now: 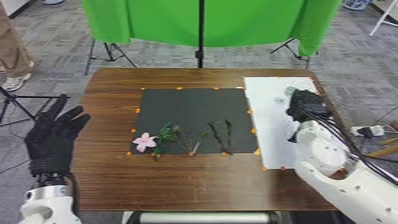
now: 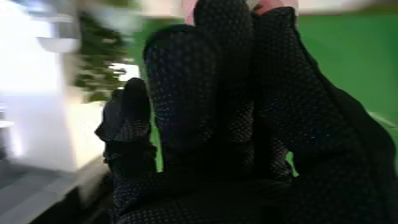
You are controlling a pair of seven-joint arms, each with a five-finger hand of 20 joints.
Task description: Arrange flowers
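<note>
Left hand (image 1: pixel 51 142) at left of frame, fingers straight, spread, released. Right hand (image 1: pixel 307 106), right of frame over white sheet (image 1: pixel 271 120) — can't tell if it's grasping. Pink flower (image 1: pixel 145 142), pale open petals, on dark mat (image 1: pixel 191 107), lower left of frame; bushy green sprig (image 1: pixel 166 133) beside it, thin dark-green stems (image 1: pixel 228 132) lower centre. Wrist view: pink patches (image 2: pixel 272 5) at glove's far end — unclear what — plus leafy greenery (image 2: pixel 99 52).
</note>
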